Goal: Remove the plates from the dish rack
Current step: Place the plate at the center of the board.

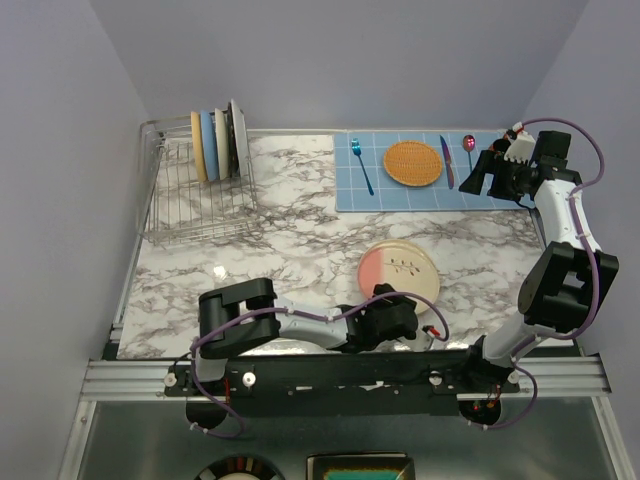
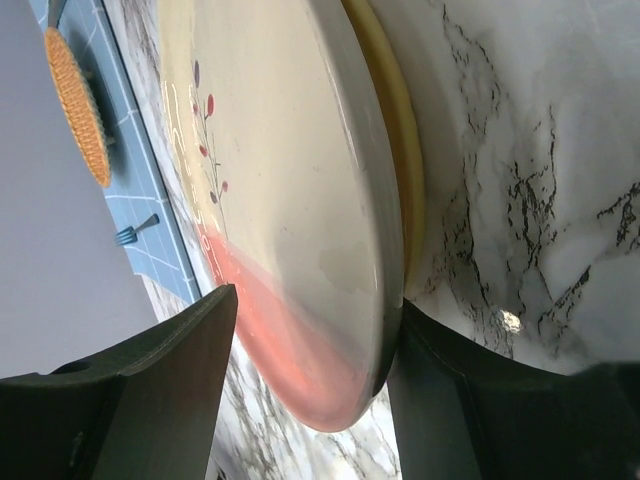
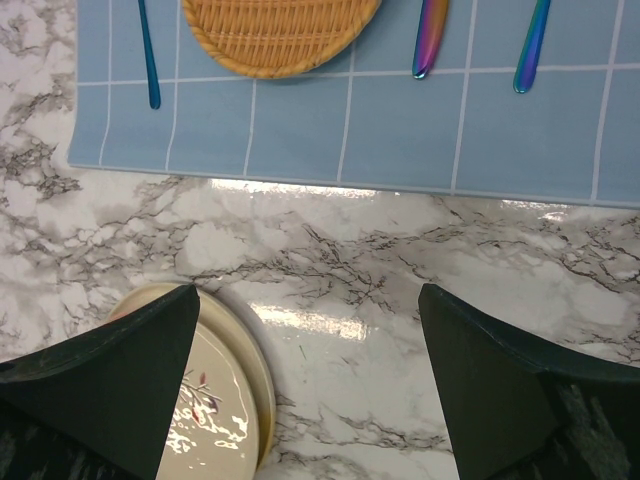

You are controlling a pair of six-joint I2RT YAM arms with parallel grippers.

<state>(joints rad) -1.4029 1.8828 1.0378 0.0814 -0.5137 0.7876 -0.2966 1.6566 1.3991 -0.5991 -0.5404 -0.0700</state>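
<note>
The pink-and-cream twig plate lay flat, its rim between the left gripper's jaws, grip unclear; the right gripper, at its one o'clock, gaped wide.

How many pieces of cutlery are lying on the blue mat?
3: a teal fork left of the woven disc, a knife just right of it, a spoon farthest right. None seems hidden.
</note>
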